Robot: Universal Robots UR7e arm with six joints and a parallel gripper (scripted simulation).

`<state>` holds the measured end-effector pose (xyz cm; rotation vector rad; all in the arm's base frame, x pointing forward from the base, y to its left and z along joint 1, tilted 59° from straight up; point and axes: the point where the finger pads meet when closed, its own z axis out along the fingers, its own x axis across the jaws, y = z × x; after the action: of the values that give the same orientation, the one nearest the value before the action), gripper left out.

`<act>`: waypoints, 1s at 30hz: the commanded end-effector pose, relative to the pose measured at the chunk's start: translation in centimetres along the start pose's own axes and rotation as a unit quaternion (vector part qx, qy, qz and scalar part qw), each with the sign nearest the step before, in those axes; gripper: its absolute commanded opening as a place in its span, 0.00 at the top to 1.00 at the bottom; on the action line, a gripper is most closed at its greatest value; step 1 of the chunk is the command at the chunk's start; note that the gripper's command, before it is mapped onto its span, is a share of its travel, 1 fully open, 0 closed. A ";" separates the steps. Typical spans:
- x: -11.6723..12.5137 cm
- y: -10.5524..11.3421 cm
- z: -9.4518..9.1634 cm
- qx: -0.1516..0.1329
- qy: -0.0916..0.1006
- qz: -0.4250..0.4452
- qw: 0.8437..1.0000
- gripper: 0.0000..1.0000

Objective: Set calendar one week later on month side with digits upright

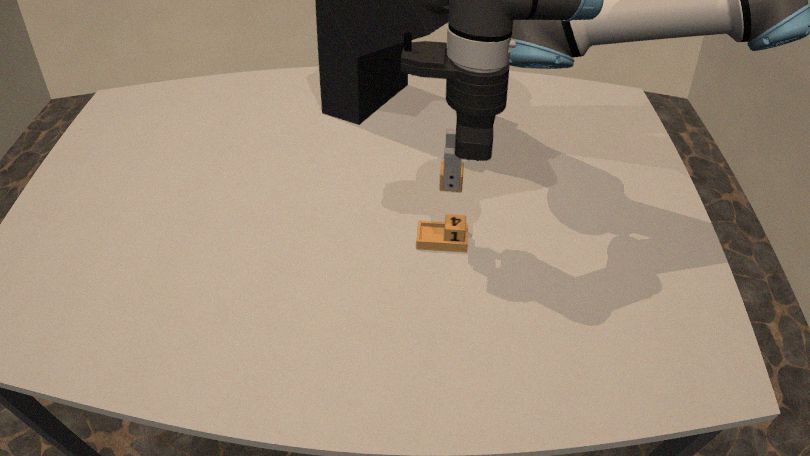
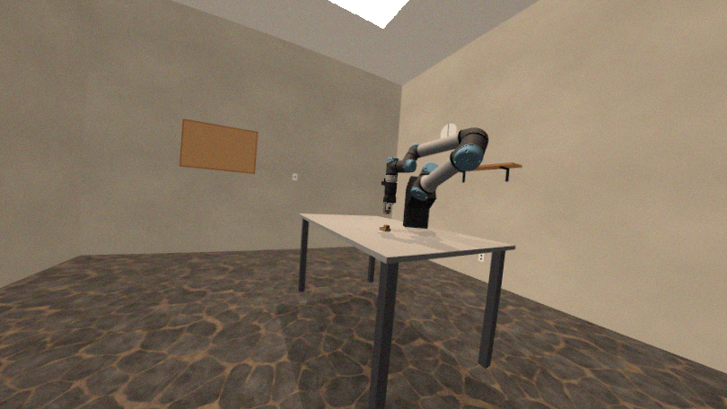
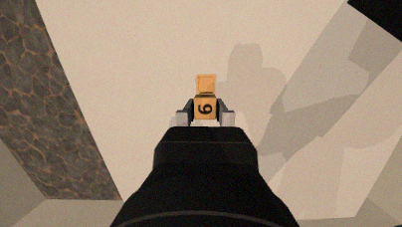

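The orange wooden tray (image 1: 442, 236) lies flat on the table. One cube (image 1: 455, 227) stands in its right half, with a 4 on top and a 1 on the front. The tray's left half is empty. My gripper (image 1: 451, 176) points straight down and is shut on the second cube (image 3: 205, 108), which shows a 6 on the face toward the wrist camera. The held cube hangs in the air, above the tray and a little behind it. In the wrist view an orange patch of the tray (image 3: 206, 84) shows just beyond the held cube. The exterior view shows the gripper (image 2: 387, 205) above the tray (image 2: 385, 230).
The arm's black base block (image 1: 357, 62) stands at the back of the table, behind the gripper. The table's edges are far from the tray on all sides.
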<state>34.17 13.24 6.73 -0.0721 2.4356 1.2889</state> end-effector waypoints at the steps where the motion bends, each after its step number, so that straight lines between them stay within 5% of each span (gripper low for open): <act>1: 0.4 -2.0 -0.1 0.001 0.000 -0.011 1.000 0.43; 30: 0.4 -2.2 0.8 0.000 0.001 -0.012 1.000 0.43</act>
<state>34.46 12.11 4.83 -0.1053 2.4292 1.2730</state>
